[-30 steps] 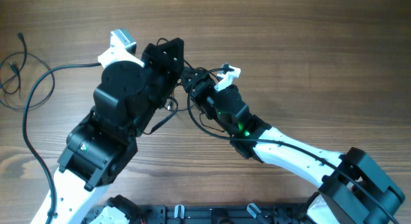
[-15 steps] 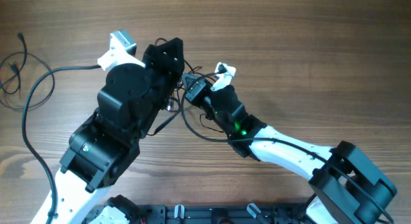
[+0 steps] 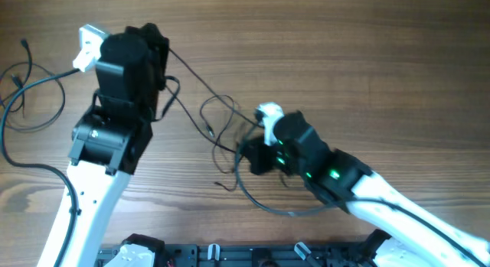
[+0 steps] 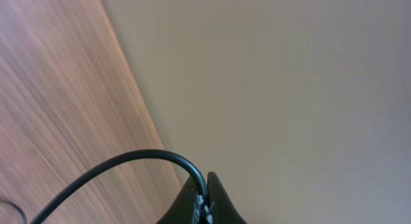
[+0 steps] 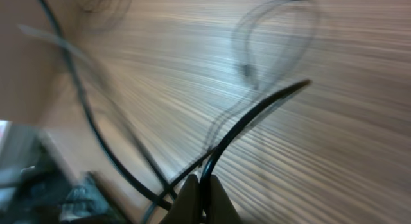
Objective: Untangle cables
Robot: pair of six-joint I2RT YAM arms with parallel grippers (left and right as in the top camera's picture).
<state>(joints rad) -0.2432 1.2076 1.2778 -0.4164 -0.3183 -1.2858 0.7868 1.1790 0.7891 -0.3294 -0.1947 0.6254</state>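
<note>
Brown wood-grain table [image 3: 367, 53]; plain beige wall [image 4: 289, 89] past its edge. Fingers of left gripper [image 4: 204, 201] together, clamped on cables [image 4: 154, 153], strand arcing left of tips. Fingers of right gripper [image 5: 200, 189] pinched on cables too; thin loops ahead, blurred.

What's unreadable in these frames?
1. Overhead: the left gripper fingertips, hidden under its own wrist housing.
2. Right wrist: motion blur hides which of the cables the right gripper pinches.
3. Left wrist: the pinched cable's far end, cut off by the lower edge.
4. Overhead: plug detail on the cables, too small.
</note>
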